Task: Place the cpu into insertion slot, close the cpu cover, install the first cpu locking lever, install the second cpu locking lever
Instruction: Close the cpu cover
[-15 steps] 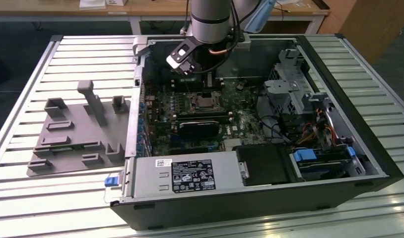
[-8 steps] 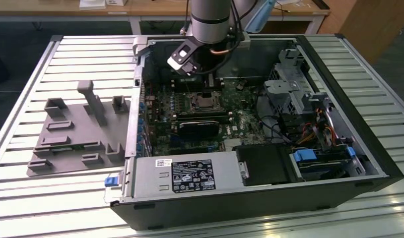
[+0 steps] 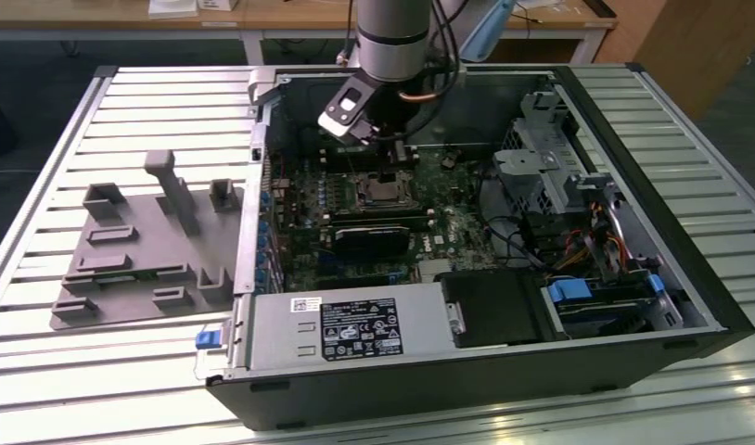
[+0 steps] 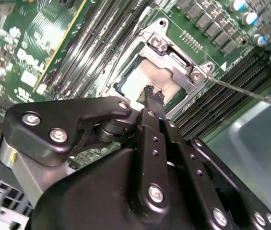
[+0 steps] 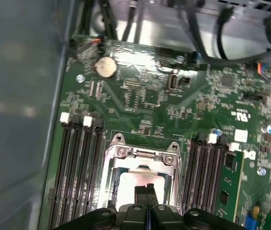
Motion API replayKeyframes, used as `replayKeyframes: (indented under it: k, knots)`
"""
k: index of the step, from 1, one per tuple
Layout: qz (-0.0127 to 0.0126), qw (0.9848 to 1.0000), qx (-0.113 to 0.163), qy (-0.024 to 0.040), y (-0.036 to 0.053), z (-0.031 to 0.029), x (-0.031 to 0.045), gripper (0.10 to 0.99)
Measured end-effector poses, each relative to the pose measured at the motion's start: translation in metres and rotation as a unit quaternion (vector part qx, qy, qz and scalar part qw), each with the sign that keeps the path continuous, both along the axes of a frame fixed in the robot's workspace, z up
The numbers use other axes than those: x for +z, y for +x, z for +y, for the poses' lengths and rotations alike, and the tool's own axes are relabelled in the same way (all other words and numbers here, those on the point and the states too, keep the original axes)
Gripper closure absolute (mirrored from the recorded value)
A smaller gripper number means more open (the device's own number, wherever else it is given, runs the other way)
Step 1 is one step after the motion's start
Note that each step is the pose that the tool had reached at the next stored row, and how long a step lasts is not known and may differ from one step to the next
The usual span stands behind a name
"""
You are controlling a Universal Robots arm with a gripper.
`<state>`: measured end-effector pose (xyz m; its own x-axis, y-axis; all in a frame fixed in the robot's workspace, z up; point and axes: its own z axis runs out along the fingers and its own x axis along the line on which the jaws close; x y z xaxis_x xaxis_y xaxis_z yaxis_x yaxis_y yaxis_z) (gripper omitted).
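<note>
The cpu (image 4: 142,79) lies in the insertion slot (image 3: 380,190) on the green motherboard, its silvery top showing through the window of the cpu cover (image 4: 173,60). The cover lies flat over the chip in both wrist views, cpu (image 5: 134,179) under cover (image 5: 140,153). A thin metal locking lever (image 4: 241,88) sticks out from the socket's corner over the memory slots, not latched. My gripper (image 4: 153,94) hangs just above the chip, black fingertips pressed together with nothing between them; it is seen again as gripper (image 5: 146,188) and gripper (image 3: 392,169).
Long black memory slots (image 5: 80,167) flank the socket on both sides. A black card (image 3: 371,239) sits beside the socket, with the power supply (image 3: 340,329) and drive cage (image 3: 539,176) inside the case. A grey fixture (image 3: 143,250) lies on the table at the exterior view's left.
</note>
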<state>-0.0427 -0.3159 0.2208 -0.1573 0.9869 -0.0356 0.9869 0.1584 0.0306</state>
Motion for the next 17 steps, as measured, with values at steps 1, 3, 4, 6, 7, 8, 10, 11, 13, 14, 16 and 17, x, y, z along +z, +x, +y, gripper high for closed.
replayKeyframes:
  k: [1, 3, 4, 6, 7, 8, 10, 11, 13, 14, 16, 17]
  knots:
    - [0.0, 1.0, 0.009, -0.0001, 0.0, 0.0, 0.0, 0.984]
    - [0.0, 0.9996, 0.028, -0.0005, 0.0, 0.0, 0.0, 0.984]
    - [0.0, 0.9993, 0.037, -0.0007, 0.0, 0.0, 0.0, 0.984]
    - [0.0, 0.9985, 0.055, -0.001, 0.0, 0.0, 0.0, 0.984]
    - [0.0, 0.998, 0.063, -0.0012, 0.0, 0.0, -0.0001, 0.984]
    - [0.0, 0.9974, 0.072, -0.0015, 0.0, 0.0, -0.0001, 0.984]
    - [0.0, 0.9958, 0.091, -0.0018, 0.0, 0.0, -0.0001, 0.984]
    - [0.0, 0.995, 0.1, -0.002, 0.0, 0.0, -0.0002, 0.984]
    - [0.0, 0.993, 0.118, -0.0022, 0.0, 0.0, -0.0002, 0.984]
    - [-0.0001, 0.9919, 0.127, -0.0022, 0.0, 0.0, -0.0003, 0.984]
    - [0.0, 0.9894, 0.145, -0.0025, 0.0, 0.0, -0.0003, 0.984]
    - [-0.0001, 0.988, 0.154, -0.0026, 0.0, 0.0, -0.0004, 0.984]
